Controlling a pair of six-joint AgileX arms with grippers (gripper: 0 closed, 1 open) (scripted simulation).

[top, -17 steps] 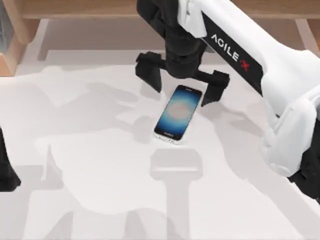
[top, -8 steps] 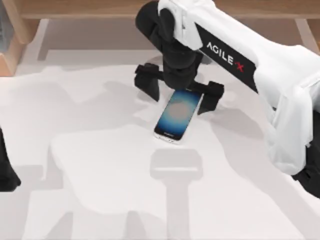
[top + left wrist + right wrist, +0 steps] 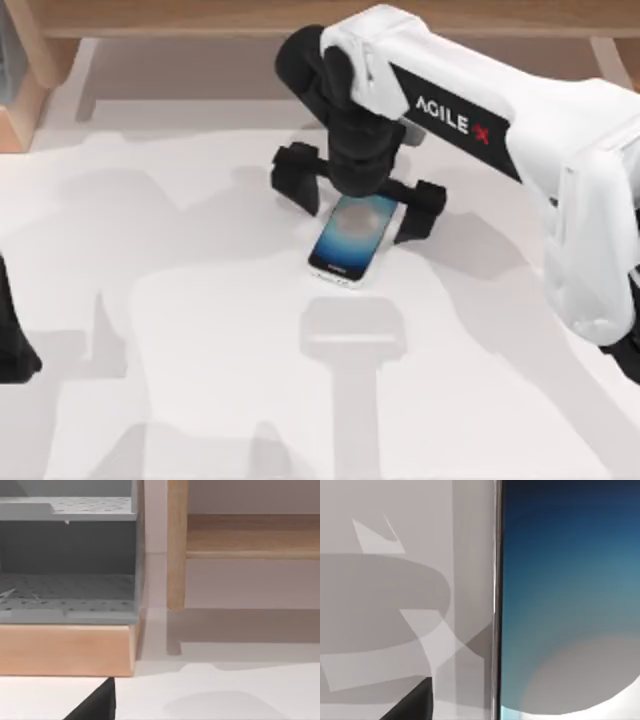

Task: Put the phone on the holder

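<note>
While flat, phone (image 3: 347, 236) w/ blue screen, silvery edge

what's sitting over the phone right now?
The right tool hangs over the phone, its open fingers straddling it. Its wrist covers the phone's far end; the near end lies bare on the table.

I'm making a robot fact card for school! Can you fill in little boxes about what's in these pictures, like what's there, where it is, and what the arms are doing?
phone: phone lies flat on the white table, screen up, glowing blue
holder: not clearly in view
right arm: right gripper straddles the phone's far end, fingers spread, one each side, not closed on it
left arm: parked at the table's left edge
close-up: right wrist view has the phone's screen very near
task: phone not yet lifted
</note>
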